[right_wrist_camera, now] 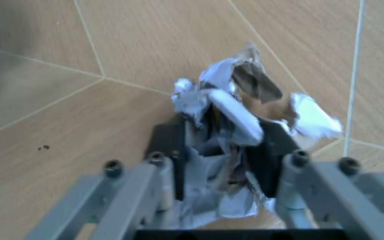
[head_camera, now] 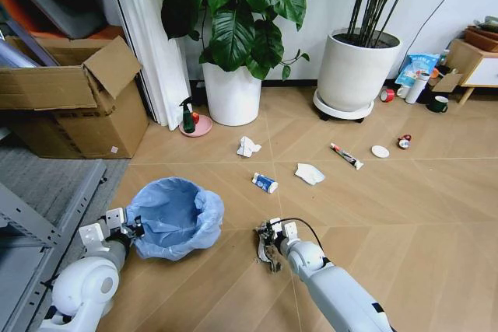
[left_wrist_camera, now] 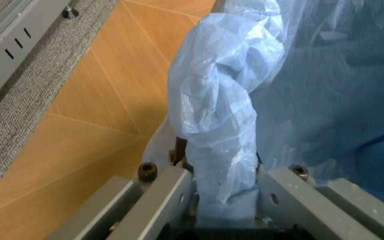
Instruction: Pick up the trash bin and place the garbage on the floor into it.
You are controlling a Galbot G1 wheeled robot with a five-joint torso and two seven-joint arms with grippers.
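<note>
Left gripper point(head_camera: 134, 230) is clamped on the trash bin point(head_camera: 175, 217) rim, pinching the folded blue bag liner point(left_wrist_camera: 222, 125). Right gripper point(head_camera: 271, 240) is closed on a crumpled paper wad point(right_wrist_camera: 235, 107), low over the floor point(head_camera: 405, 215), just right of the bin. Risks: the liner may slip off the rim under load, and the loosely held wad could shed bits. Beyond the right gripper: wrapper point(head_camera: 264, 183), paper wads point(head_camera: 248, 146), tube point(head_camera: 345, 155), disc point(head_camera: 380, 151).

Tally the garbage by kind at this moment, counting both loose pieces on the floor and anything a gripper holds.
Crumpled paper wads: 3, at, and one in the right gripper
Blue-white wrapper: 1
Thin tube: 1
White disc: 1
Red-capped bottle: 1
Total: 7
</note>
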